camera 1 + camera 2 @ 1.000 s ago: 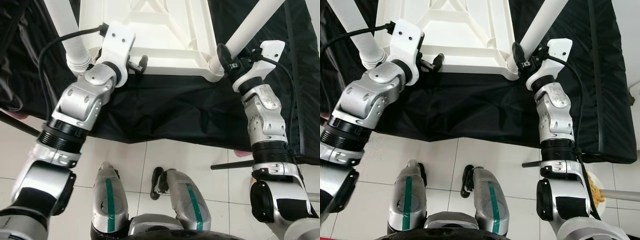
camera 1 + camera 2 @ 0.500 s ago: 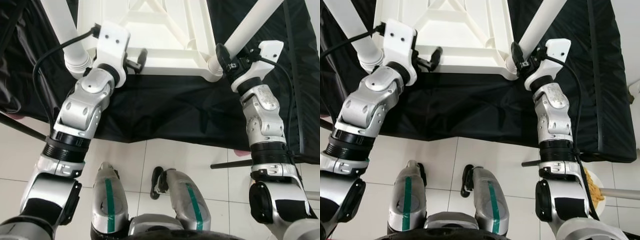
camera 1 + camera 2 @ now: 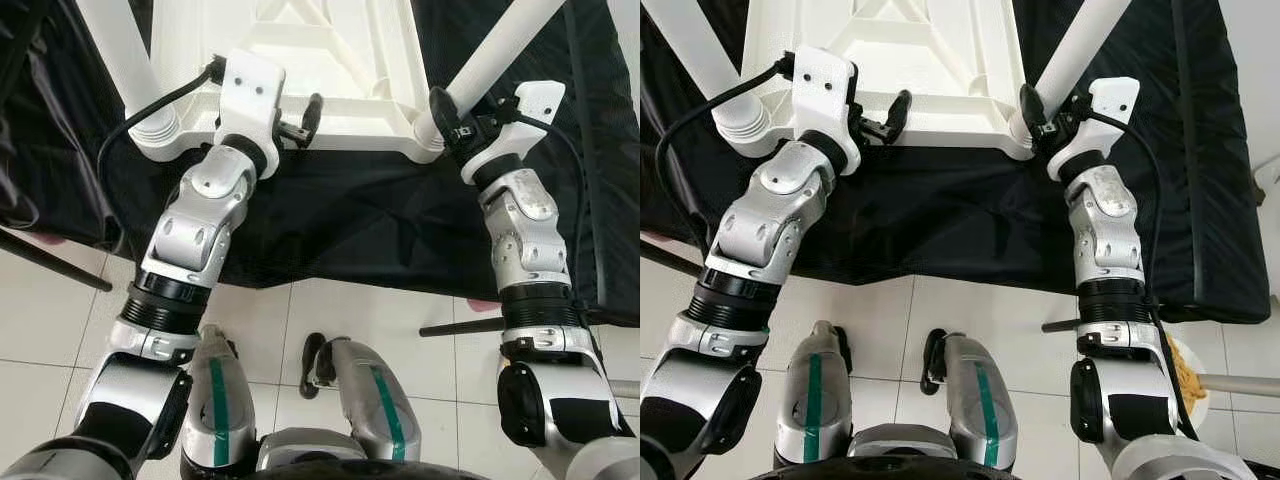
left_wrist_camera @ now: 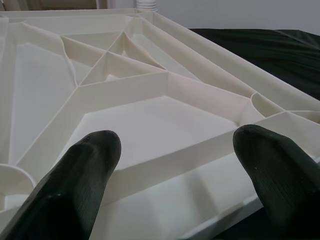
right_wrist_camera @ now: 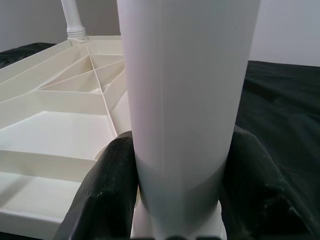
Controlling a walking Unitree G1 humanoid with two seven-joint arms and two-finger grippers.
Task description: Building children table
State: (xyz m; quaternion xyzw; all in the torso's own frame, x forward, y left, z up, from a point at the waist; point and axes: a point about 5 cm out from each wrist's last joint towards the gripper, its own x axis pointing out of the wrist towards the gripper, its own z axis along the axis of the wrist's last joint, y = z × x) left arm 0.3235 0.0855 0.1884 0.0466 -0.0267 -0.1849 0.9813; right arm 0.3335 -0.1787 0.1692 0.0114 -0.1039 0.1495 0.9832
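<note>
On black cloth [image 3: 340,225] | upturned white table [image 3: 320,60] | right fingers [image 5: 107,195] clamp leg [image 5: 185,100]

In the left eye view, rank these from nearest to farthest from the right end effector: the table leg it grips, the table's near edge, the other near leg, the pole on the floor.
1. Gripped leg, between the right end effector's fingers.
2. Table's near edge, to its left.
3. Floor pole, below.
4. Other near leg, to the left.
</note>
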